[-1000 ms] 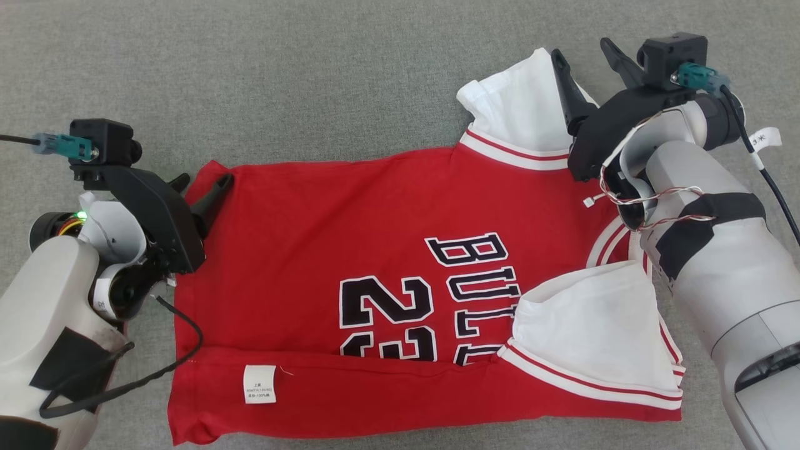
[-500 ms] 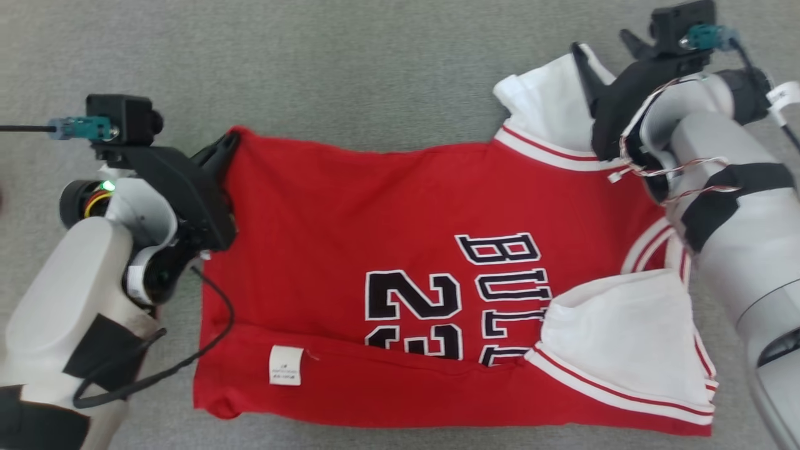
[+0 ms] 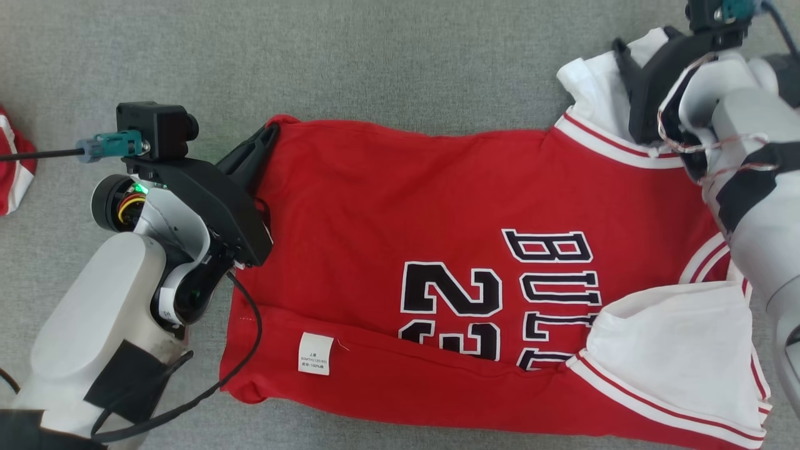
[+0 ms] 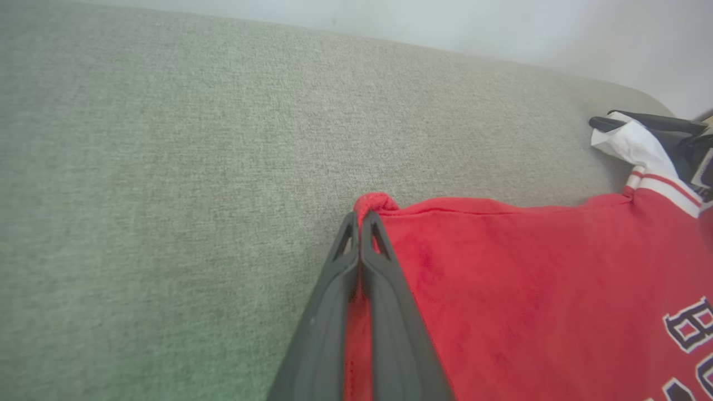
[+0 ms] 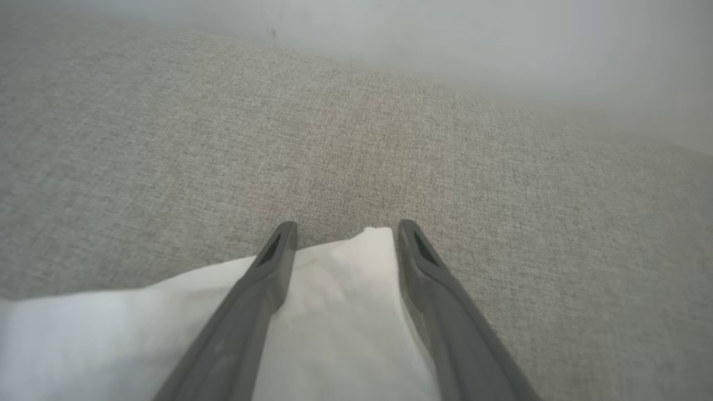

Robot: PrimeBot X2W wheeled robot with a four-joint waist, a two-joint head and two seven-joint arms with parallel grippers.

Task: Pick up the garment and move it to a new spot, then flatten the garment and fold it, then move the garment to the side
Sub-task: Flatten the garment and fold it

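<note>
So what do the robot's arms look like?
Pale grey tubes with black tape patches. The left arm has a black cable and a green light; the right arm has red-and-white wires. Each carries a black camera box with a teal plug, and two long dark fingers.

The garment [image 3: 387, 187] is soft matt red cloth with white cloth sleeves [image 3: 675, 350], the worktop [image 3: 375, 56] coarse grey woven fabric, the fingers [image 4: 390, 312] matt dark plastic, the left forearm [image 3: 94, 312] smooth pale plastic.
</note>
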